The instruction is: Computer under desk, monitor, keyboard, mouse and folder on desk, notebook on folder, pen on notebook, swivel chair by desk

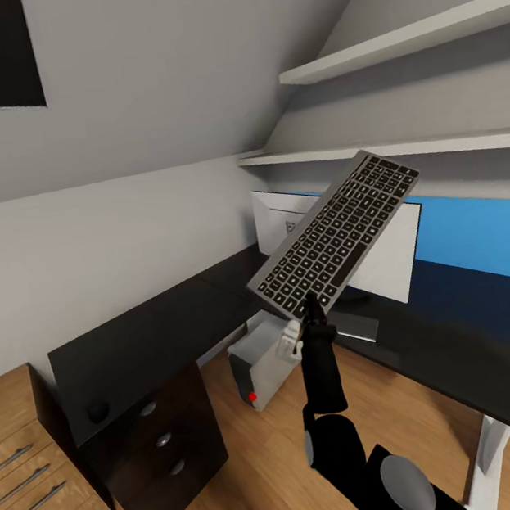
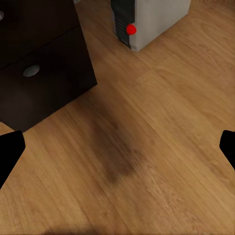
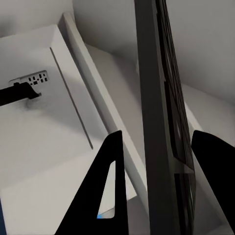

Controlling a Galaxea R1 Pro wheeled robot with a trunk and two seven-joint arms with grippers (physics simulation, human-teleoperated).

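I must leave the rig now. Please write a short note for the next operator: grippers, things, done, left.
Right gripper: shut on the keyboard, held tilted in the air in front of the monitor.
Left gripper: open, holds nothing, above the floor.
Computer stands under the desk; monitor is on the desk; mouse lies on the desk's left end.
Left: set keyboard beside monitor, mouse beside it, then the remaining things.

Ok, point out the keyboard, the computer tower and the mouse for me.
keyboard (image 1: 336, 233): head view, middle of the key field.
computer (image 1: 261, 363): head view, light-grey side panel, on the floor.
mouse (image 1: 98, 412): head view, top of its black shell, on the desk.
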